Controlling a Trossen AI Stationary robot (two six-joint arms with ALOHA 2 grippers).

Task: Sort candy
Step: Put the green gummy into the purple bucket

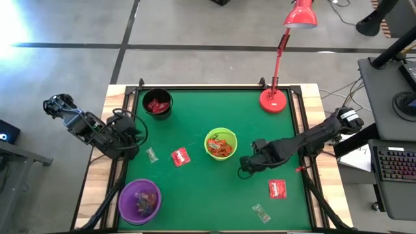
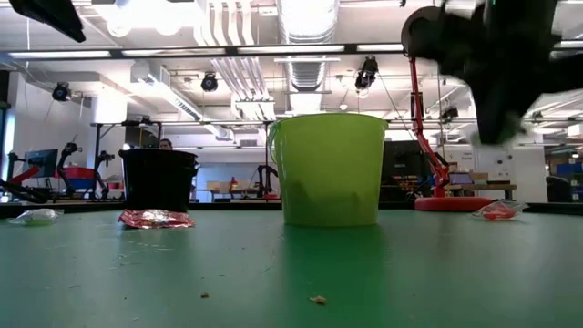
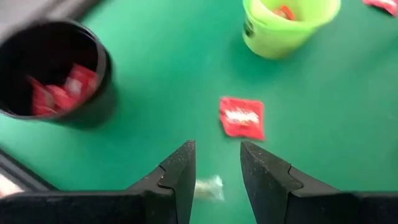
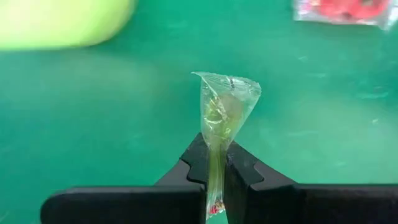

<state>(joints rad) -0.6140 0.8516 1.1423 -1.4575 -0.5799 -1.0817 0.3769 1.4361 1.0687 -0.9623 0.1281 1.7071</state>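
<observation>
A clear-wrapped candy [image 4: 225, 109] is seen pinched between the pressed-together fingers of the right gripper [image 4: 214, 168], its long axis standing straight up out of the jaws in the right wrist view, with the twisted end uppermost. In the high view the right gripper [image 1: 247, 166] is placed just right of centre, close beside the lime-green bowl [image 1: 221, 143], which lies to its upper left and is already filled with orange-red wrappers. The purple bowl [image 1: 139, 200], at the lower left of the frame and holding a few pale pieces, is judged the likelier home for a clear wrapper; it lies well apart, across the green mat [image 1: 195, 185] down and to the left of the claw. The left gripper [image 3: 216, 167] is shown spread, poised above another clear-wrapped sweet [image 3: 208, 188], with a flat red packet [image 3: 242, 117] just beyond. That packet [image 1: 180, 156] is nearer to the left arm than the right. The black bowl [image 1: 157, 104], at the upper left of the mat, is seen holding red packets. Two more pieces, a red packet [image 1: 277, 189] and a clear wrapper [image 1: 261, 212], are left at the lower right, nearer the right arm.
</observation>
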